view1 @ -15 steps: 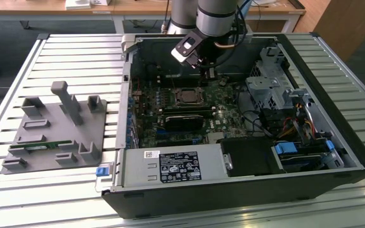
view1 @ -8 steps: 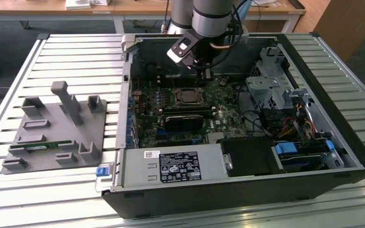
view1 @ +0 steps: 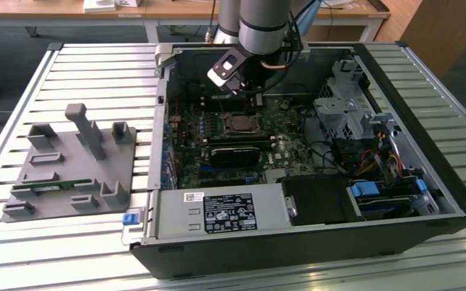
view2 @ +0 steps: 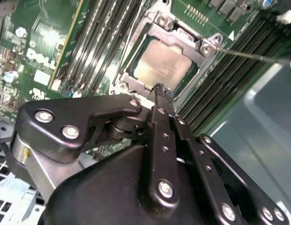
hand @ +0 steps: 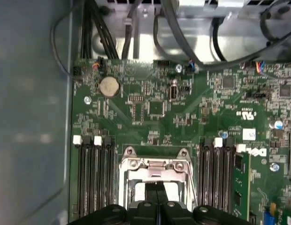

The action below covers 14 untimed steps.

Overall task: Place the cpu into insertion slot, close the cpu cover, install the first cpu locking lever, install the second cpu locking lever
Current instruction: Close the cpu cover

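Exterior view, arm: the arm [view1: 261, 24] reaches down into the open computer case [view1: 298, 251], which lies on the slatted surface [view1: 95, 73].
Exterior view, cpu: the cpu [view1: 237, 125] sits on the green board inside the case, just under the end of the arm. A grey tray [view1: 71, 176] lies well apart, on the exterior view's left.
Second wrist view, fingers: the black fingers [view2: 160, 101] are pressed together with nothing between them. Their tips hang just over one edge of the cpu.
Second wrist view, cpu: it lies flat in the insertion slot [view2: 195, 75], and the cpu cover [view2: 176, 35] is down around it like a picture frame.
Second wrist view, lever: a thin metal locking lever [view2: 253, 55] sticks out from a corner of the cover. It seems to stand free, not tucked down.
First wrist view, place: the closed fingers point at the middle of the cover, with long black memory slots [hand: 94, 178] on both sides.
Step in hand: my guess is the first lever, since the chip is in and the cover is shut.
What it calls for: a gentle, well-aimed push on that thin rod, as it could slip off the fingers.
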Each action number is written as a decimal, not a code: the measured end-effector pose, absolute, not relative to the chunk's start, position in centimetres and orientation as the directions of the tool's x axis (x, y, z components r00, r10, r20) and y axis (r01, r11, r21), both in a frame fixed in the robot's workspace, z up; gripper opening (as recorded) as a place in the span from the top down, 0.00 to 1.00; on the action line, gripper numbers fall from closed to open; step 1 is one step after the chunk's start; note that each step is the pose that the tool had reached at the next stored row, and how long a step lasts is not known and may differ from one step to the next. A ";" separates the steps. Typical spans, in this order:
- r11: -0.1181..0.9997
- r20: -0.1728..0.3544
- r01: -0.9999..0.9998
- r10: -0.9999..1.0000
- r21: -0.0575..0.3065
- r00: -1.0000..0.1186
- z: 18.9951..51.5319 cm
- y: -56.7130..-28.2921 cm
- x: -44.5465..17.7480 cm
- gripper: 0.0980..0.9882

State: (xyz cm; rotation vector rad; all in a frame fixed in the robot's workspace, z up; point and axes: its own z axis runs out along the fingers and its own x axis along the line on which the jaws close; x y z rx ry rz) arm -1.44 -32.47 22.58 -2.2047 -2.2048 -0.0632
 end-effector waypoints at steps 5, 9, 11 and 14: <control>0.000 0.045 1.000 0.999 0.012 0.000 22.4 -32.5 -2.4 0.99; 0.000 0.045 1.000 0.999 0.012 0.000 22.1 -32.5 -3.2 0.99; 0.000 0.045 1.000 0.999 0.012 0.000 21.9 -32.5 -3.4 0.99; 0.000 0.045 1.000 0.999 0.012 0.000 21.7 -32.5 -3.8 0.99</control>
